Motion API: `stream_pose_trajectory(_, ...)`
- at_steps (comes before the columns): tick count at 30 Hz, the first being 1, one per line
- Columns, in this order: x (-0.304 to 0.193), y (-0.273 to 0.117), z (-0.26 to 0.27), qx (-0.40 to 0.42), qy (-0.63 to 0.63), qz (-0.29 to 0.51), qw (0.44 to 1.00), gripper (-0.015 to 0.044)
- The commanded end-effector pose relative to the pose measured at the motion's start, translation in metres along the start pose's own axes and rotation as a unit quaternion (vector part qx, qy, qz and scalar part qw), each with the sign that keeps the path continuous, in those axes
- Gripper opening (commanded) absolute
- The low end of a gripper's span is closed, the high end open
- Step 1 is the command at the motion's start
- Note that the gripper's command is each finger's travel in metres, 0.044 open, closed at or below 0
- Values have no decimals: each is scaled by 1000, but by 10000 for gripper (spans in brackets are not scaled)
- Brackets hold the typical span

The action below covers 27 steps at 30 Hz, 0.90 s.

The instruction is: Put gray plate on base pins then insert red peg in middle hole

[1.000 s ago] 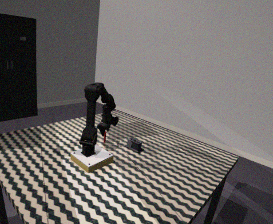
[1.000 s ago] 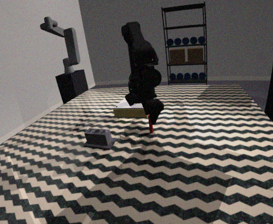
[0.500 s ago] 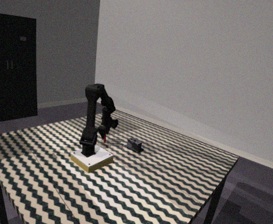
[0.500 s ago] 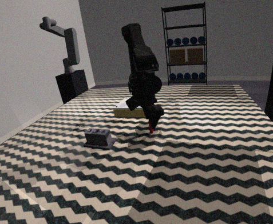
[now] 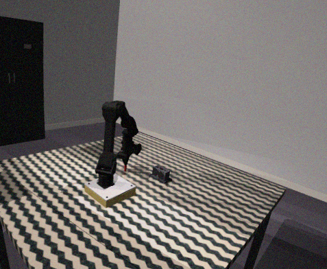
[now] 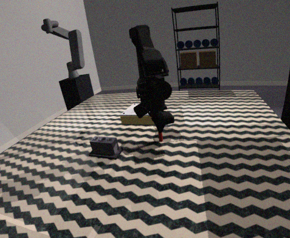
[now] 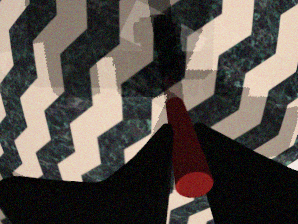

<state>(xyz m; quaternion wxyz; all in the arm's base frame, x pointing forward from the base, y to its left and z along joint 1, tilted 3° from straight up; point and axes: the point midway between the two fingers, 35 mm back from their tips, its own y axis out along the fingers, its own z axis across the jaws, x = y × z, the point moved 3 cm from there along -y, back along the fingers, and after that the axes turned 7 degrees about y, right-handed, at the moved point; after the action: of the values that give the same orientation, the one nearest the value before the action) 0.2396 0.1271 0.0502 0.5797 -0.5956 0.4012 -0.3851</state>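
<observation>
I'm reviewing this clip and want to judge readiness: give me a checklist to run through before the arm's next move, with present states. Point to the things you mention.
1. Red peg (image 5: 125, 168) (image 6: 160, 136) (image 7: 187, 145) between the fingers of the gripper (image 5: 125, 165) (image 6: 160, 131) (image 7: 181, 131): ok, one finger on each side.
2. Gripper closed on the peg: ok.
3. Peg roughly upright: ok.
4. Peg lifted off the patterned table (image 5: 190, 219) (image 6: 168, 188) (image 7: 75, 120): cannot tell, its foot is at or near the surface.
5. Plate flat on the base (image 5: 161, 174) (image 6: 103, 147): cannot tell, too dark and small to separate the two.
6. Peg in the middle hole: not ok, it stands away from the base.
</observation>
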Motion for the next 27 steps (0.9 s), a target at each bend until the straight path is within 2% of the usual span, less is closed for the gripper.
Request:
stream_pose_trajectory(1,-1,0,0,0,2,3,1000,0)
stream_pose_trajectory(9,-1,-4,1,0,2,3,1000,0)
stream_pose_trajectory(27,-1,-59,6,0,2,3,1000,0)
